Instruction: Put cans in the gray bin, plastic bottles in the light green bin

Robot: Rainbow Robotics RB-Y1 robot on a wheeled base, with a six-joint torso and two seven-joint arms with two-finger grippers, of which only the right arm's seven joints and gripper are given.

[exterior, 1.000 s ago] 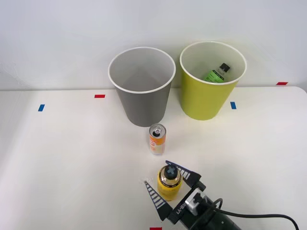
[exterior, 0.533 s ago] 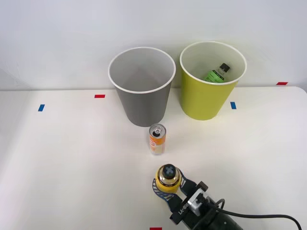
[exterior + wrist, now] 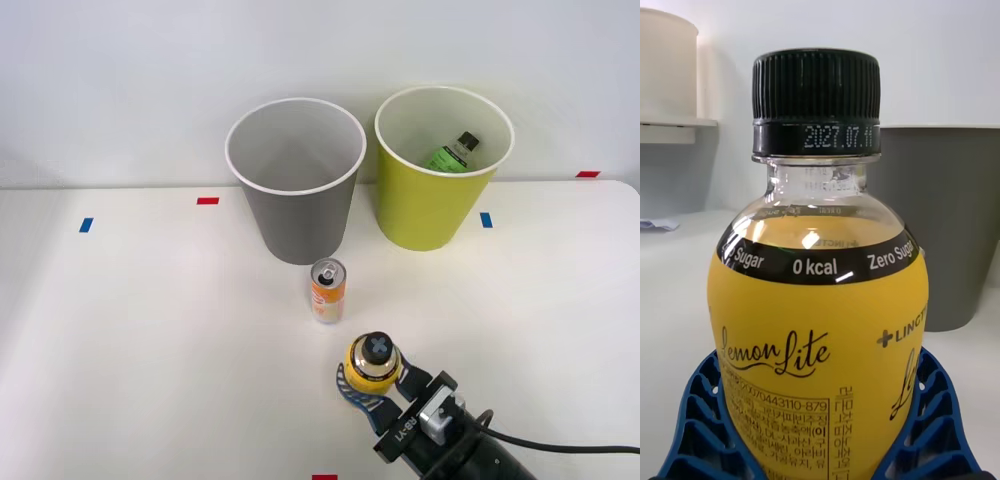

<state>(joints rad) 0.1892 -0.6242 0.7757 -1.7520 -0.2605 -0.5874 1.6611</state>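
The right gripper (image 3: 371,385) is closed around the yellow bottle (image 3: 372,367), its blue ribbed fingers (image 3: 934,420) pressed against both sides of the lower body. The bottle stands upright near the front edge of the table (image 3: 150,330), a little right of the middle; whether its base touches the tabletop or hangs just above it cannot be told from the front view. From the wrist, the bottle (image 3: 820,300) shows a black ribbed cap, a clear neck and a yellow label.

The can (image 3: 328,290), orange and white with a silver top, stands upright on the table just beyond the held bottle and apart from it. Directly behind the can is the gray bin (image 3: 297,215), upright toward the back edge of the table; in the wrist view part of it (image 3: 955,225) shows behind the bottle's shoulder. The light green bin (image 3: 425,205) stands just beside the gray one, on its right, also toward the back edge. Inside it lies the green bottle (image 3: 452,153), tilted against the far wall with its dark cap pointing up.

Small red and blue tape marks (image 3: 208,201) dot the tabletop.
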